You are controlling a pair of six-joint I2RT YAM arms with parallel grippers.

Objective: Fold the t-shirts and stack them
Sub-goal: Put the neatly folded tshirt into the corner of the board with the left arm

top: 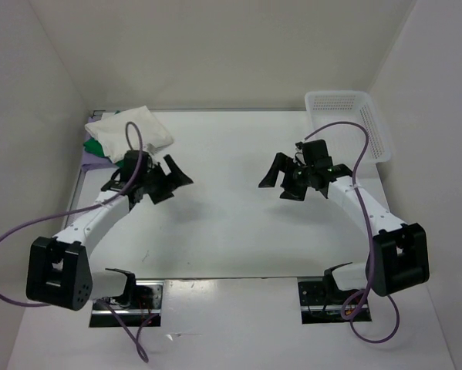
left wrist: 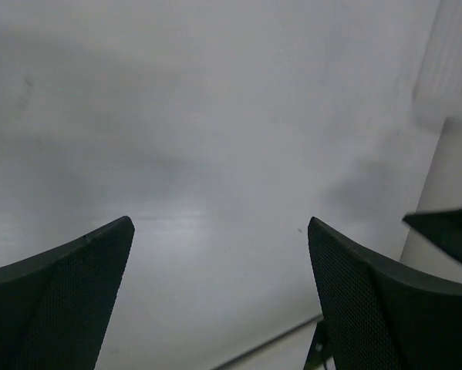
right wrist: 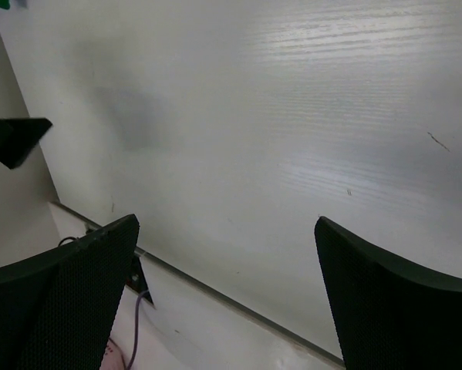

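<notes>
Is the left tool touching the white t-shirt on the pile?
Apart. In the top view the left tool hangs open over bare table beside the white t-shirt; its wrist view shows only table.

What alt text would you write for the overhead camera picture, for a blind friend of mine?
A stack of t-shirts, white on top with green and lavender edges showing beneath, sits at the far left corner of a white table. The robot's left fingers and right fingers hover over the middle, wide open and empty. A white mesh basket stands far right.
</notes>
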